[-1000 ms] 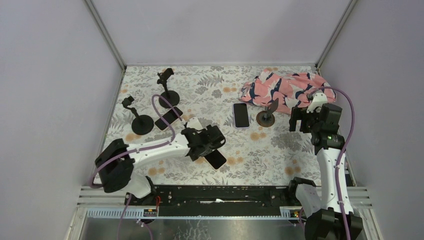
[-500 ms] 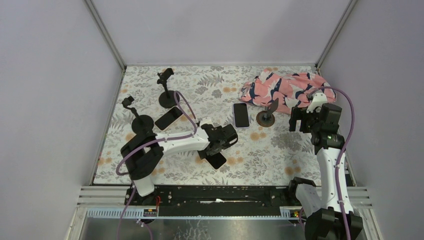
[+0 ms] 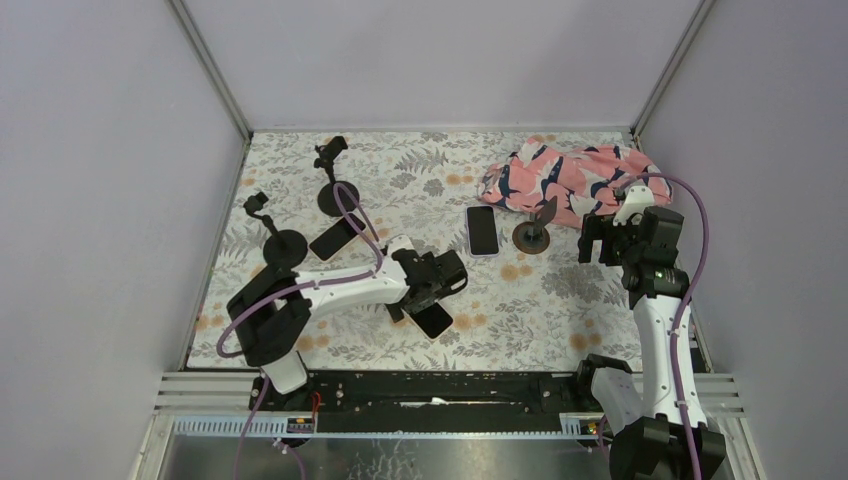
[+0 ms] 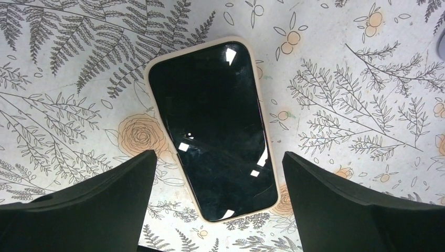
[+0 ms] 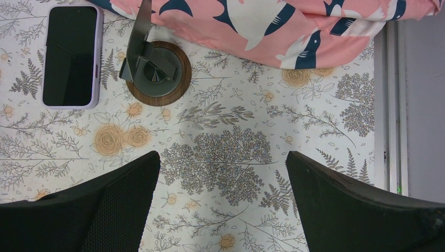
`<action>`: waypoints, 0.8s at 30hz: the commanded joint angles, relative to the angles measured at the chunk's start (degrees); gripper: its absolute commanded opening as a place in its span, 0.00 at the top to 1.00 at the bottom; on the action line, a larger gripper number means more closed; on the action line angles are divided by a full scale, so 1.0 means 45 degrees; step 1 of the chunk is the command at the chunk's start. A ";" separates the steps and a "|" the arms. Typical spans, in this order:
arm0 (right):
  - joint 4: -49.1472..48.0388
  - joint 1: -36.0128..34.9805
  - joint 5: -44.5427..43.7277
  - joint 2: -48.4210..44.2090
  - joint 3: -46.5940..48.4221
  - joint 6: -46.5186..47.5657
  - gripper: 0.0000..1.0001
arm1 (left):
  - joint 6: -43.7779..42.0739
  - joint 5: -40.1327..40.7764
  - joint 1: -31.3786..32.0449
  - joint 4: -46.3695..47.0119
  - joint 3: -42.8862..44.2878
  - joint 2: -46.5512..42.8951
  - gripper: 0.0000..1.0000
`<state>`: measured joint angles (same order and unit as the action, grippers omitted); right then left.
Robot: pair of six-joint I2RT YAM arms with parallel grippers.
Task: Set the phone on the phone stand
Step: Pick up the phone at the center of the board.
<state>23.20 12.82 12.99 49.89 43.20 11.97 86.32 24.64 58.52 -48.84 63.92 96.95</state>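
Below my left claw point(image 4: 219, 155), spread wide, the cream-cased phone point(image 4: 210, 126) lies flat on the desk point(image 4: 341, 105), with bare room along both long edges. My right claw point(image 5: 223, 157), also spread, hangs near the round phone stand point(image 5: 157, 79).

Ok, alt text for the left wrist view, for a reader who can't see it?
A dark-screened phone in a cream case lies screen up on a floral-print table cover. The left gripper is open above it, its black fingers standing either side of the phone's lower half without touching it.
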 commanded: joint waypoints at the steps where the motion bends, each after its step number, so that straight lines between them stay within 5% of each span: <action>1: -0.0386 0.0061 0.0118 0.0037 0.0086 0.0033 0.00 | 0.0677 0.0613 0.0081 -0.0724 -0.0160 -0.0094 0.01; 24: -0.0345 0.0061 0.0257 0.0027 0.0087 0.0056 0.00 | 0.0307 0.0358 -0.0114 -0.0729 0.0901 0.1722 0.01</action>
<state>23.22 12.82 13.13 49.89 43.20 11.97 87.26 25.43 58.39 -51.70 66.78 103.55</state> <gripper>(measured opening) 0.994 0.987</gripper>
